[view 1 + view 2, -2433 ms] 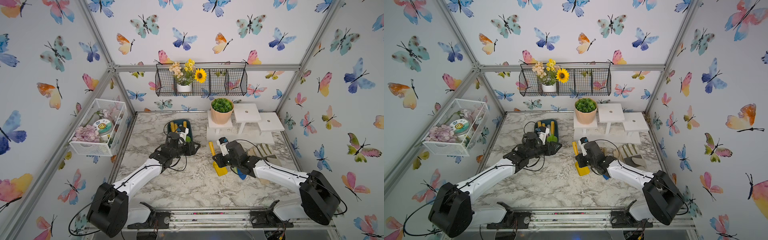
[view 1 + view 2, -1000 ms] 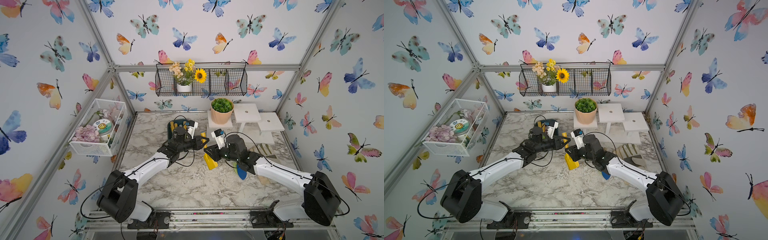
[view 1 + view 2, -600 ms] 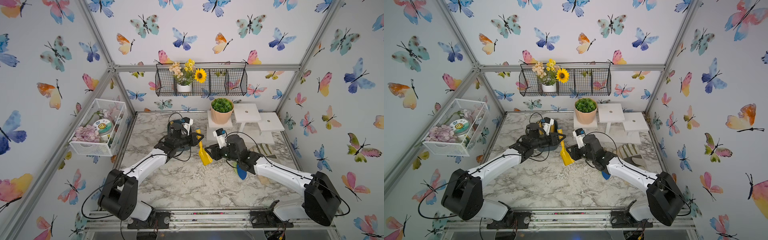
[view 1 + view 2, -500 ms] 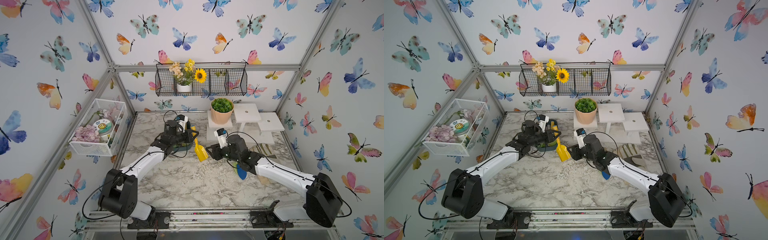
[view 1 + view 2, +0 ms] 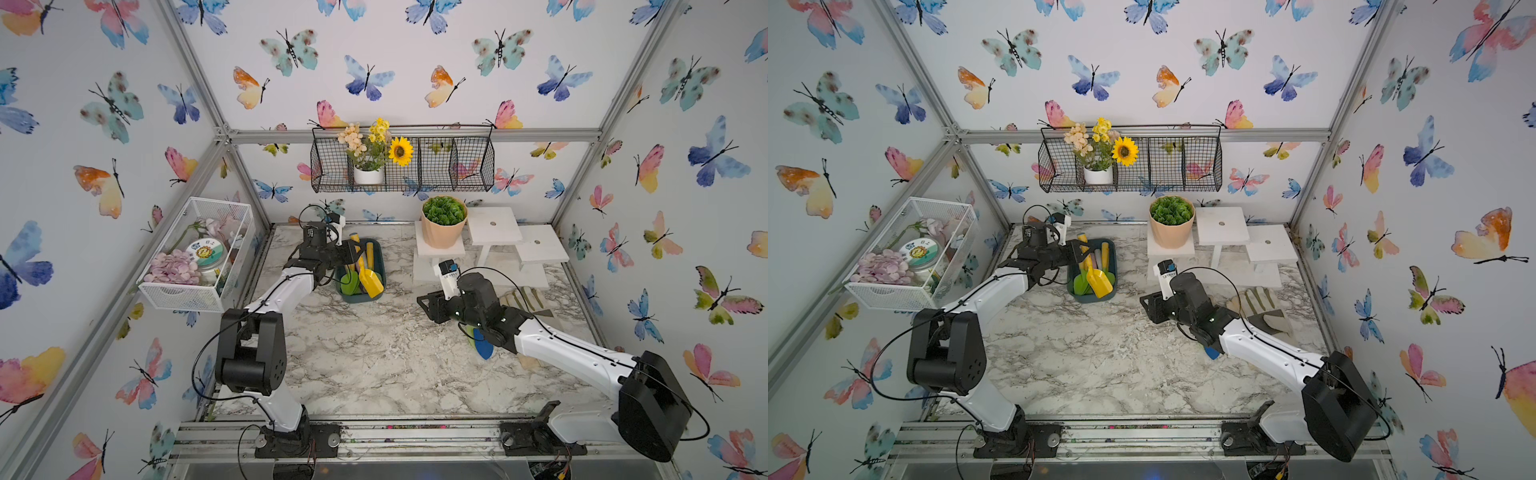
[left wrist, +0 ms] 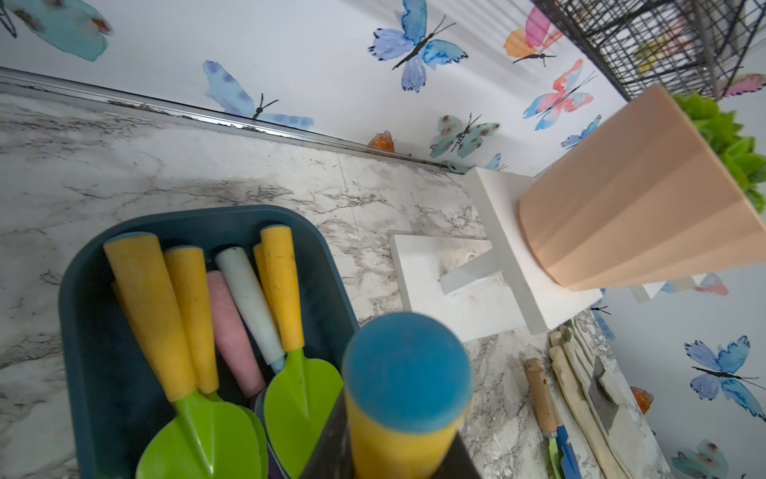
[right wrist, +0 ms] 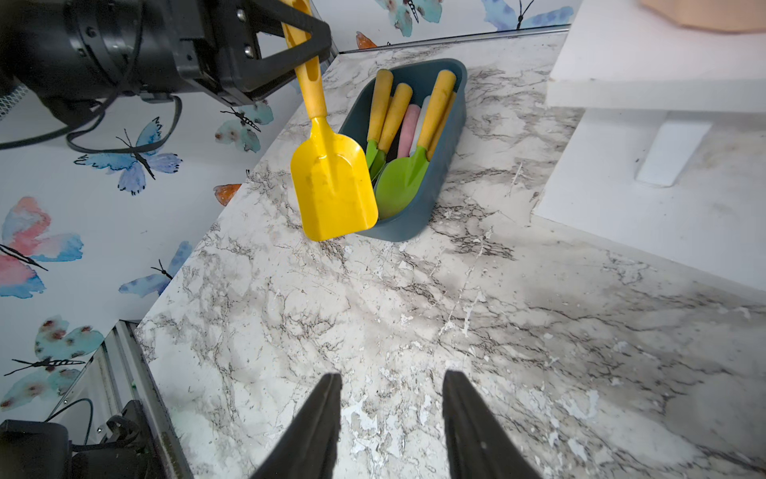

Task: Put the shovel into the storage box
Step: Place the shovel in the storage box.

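Table: the marble-patterned table point(image 5: 374, 361) carries everything; its middle is bare.
Arms: the left arm point(image 5: 286, 291) reaches toward the back left corner, and the right arm point(image 5: 561, 353) stretches from the front right corner toward the middle.
White stands: the white stands point(image 5: 494, 224) are along the back edge, right of centre.
Storage box: the dark teal storage box point(image 5: 360, 298) point(image 5: 1094, 298) point(image 7: 439, 166) sits near the back edge, left of centre, its long side running front to back. It holds green trowels point(image 6: 298, 398) with yellow handles, plus a pink and a white handle.
Plant pot: the plant pot point(image 5: 442, 237) stands on the leftmost stand, just right of the box.
Gloves: the gloves point(image 5: 1262, 307) lie near the right edge.
Shovel: the yellow shovel point(image 5: 371, 282) point(image 5: 1099, 282) point(image 7: 331, 186) is held by its handle and tilted blade-down. In both top views its blade overlaps the box's near end. Whether it touches the box or the trowels I cannot tell.
Left end effector: the left end effector point(image 7: 304, 41) point(image 5: 351, 255) is clenched on the shovel's handle, above the box.
Right end effector: the right end effector point(image 7: 391, 381) point(image 5: 424, 301) is released. Its jaws are apart with nothing between them, over bare table well apart from the box.
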`<state>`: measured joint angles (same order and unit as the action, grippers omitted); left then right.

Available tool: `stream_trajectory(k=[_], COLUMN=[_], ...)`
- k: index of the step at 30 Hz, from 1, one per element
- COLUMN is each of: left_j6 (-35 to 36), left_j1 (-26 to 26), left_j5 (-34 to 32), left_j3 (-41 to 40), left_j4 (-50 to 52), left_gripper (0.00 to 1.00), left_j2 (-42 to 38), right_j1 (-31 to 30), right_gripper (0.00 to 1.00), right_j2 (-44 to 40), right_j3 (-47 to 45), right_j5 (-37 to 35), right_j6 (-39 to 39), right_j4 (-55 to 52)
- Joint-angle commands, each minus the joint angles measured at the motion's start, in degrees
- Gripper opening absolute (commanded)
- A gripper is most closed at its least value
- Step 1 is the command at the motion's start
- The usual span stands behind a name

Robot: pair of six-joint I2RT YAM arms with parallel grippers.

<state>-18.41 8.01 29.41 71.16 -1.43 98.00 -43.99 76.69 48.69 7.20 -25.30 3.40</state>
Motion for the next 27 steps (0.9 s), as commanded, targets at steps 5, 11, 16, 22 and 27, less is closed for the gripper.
stream_trajectory(k=[5, 11, 16, 22, 27], left_j6=[4.1, 6.3, 7.4, 7.6, 7.3], left_j1=[-2.0, -3.2, -3.2, -3.2, -3.2], left_j5=[6.4, 10.1, 12.1, 12.6, 12.1], left_j3=[9.2, 16.4, 20.3, 22.6, 22.7], left_j4=[0.7, 3.3, 5.1, 6.9, 7.8], left_gripper=[0.12, 0.16, 0.20, 0.36, 0.46], left_j2=[9.3, 17.6, 22.0, 24.6, 25.2], right_j1=[-0.3, -0.3, -0.3, -0.3, -0.3], right_gripper=[0.45, 0.45, 0.45, 0.45, 0.45], right_j2=[-2.7, -4.7, -5.5, -4.5, -2.6], right_j3=[-2.2, -3.4, -3.6, -2.8, -1.7], right_j5=[-2.4, -4.0, -5.3, -5.4, -4.8], right_j6=[-2.0, -3.0, -3.5, -3.4, -2.7], right_j4=[-1.2, -2.6, -3.9, -3.8, -3.6])
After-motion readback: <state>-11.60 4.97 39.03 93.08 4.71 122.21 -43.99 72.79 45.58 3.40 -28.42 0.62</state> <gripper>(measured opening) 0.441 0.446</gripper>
